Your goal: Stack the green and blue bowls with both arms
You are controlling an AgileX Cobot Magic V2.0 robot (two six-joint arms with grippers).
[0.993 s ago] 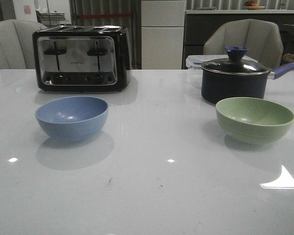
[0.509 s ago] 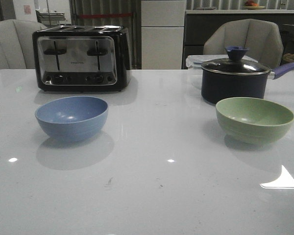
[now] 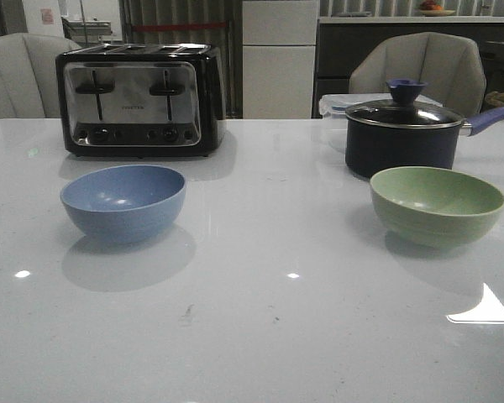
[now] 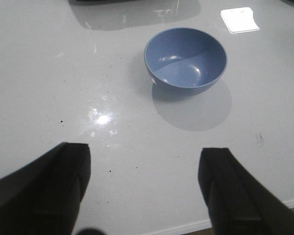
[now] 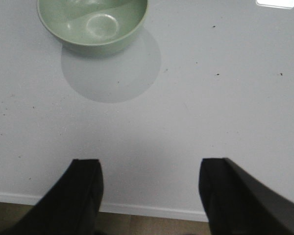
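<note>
nothing's been picked up yet, so the step in hand looks like the reach toward each bowl. it'd probably be done best by bringing each end effector in over the near rim, one finger inside and one outside the wall, since the bowls are round and smooth and would likely slip if squeezed across the full width. one bowl should be lifted clear and lowered level into the other, so it isn't knocked sideways on the glossy bench (image 3: 260, 336). the blue bowl (image 3: 123, 201) sits upright on the robot's left side, in front of the toaster (image 3: 139, 100); the green bowl (image 3: 436, 204) sits upright on the right, just in front of the saucepan (image 3: 403, 134), so a bit of care is needed not to clip the pot. in the left wrist view the left end effector (image 4: 144, 191) is seen with fingers spread apart and empty, the blue bowl well ahead of it and a little off-centre. the right end effector (image 5: 149, 196) is likewise spread wide and empty near the bench edge, with the green bowl well ahead and off to one side.
</note>
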